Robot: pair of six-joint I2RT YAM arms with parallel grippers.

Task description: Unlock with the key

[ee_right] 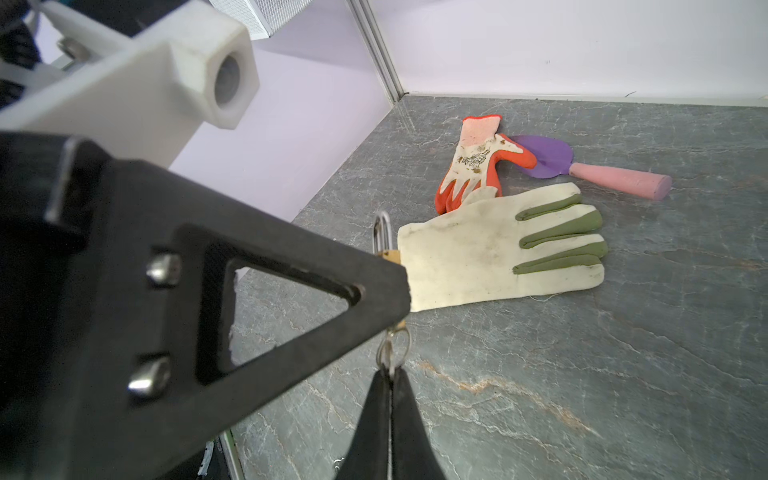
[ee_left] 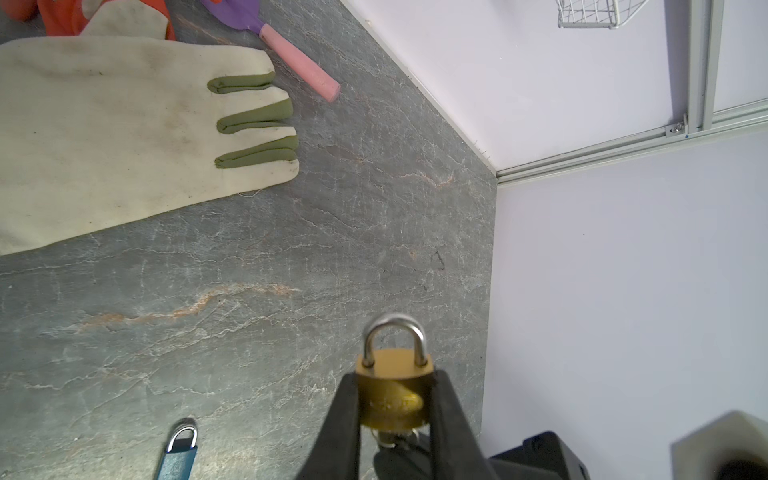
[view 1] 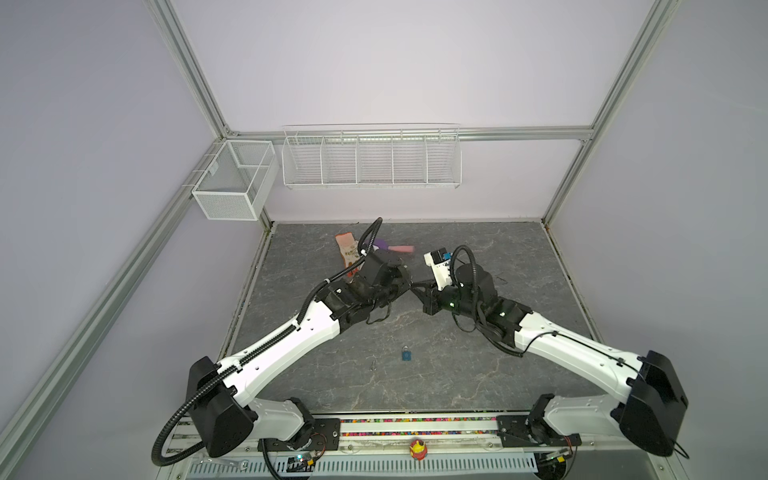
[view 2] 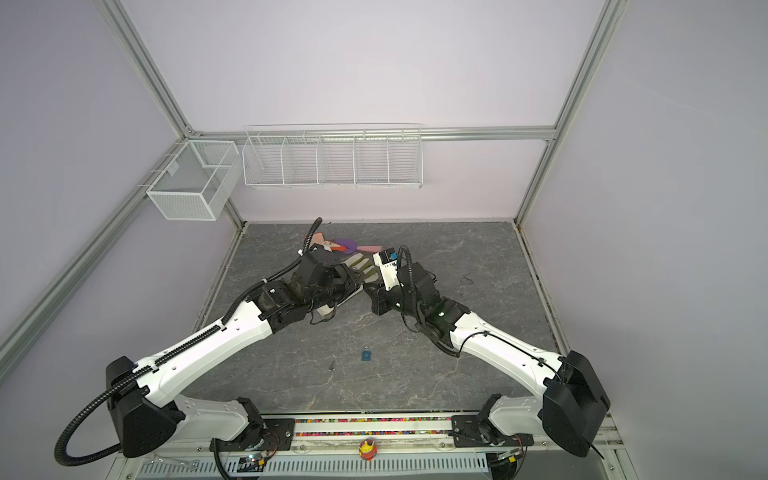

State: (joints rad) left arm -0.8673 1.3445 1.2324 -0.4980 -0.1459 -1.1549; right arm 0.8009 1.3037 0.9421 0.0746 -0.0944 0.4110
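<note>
In both top views the white-and-black left arm [view 1: 282, 349] and right arm [view 1: 573, 349] meet over the middle of the tabletop. Their wrists cover the spot where the pincers come together, so we cannot make out lock or key there. The left arm also covers much of the cream fabric glove with olive-green finger strips [ee_right: 478, 257], which lies flat.

The left pincer [ee_left: 397, 375] is clamped on the body of the brass padlock with a steel shackle [ee_left: 390, 409] and holds it up off the tabletop, both shackle legs seated in the body. From the right wrist camera one of the left pincer's black fingers hides nearly all of that brass padlock; only the shackle and a brass corner show. The right pincer [ee_right: 390, 374] is pressed together on the small silver key [ee_right: 386, 351], which carries a ring and sits at the padlock's underside. We cannot tell whether its blade is in the keyhole. A blue padlock [view 1: 406, 355] lies flat nearer the front; the left wrist picture cuts it off at the edge. Beside it is a tiny metal thing [view 1: 373, 365], too small to tell.

Pale lilac walls [view 1: 395, 62] in aluminium framing surround the grey, stone-veined tabletop [view 1: 478, 374]. A white wire rack [view 1: 371, 162] of five compartments hangs on the back wall, and a white mesh basket [view 1: 232, 183] on the left rail. At the rear lie an orange-and-white glove [ee_right: 473, 166], its fingertips under the cream glove, and a purple trowel with a pink handle [ee_right: 548, 160].
</note>
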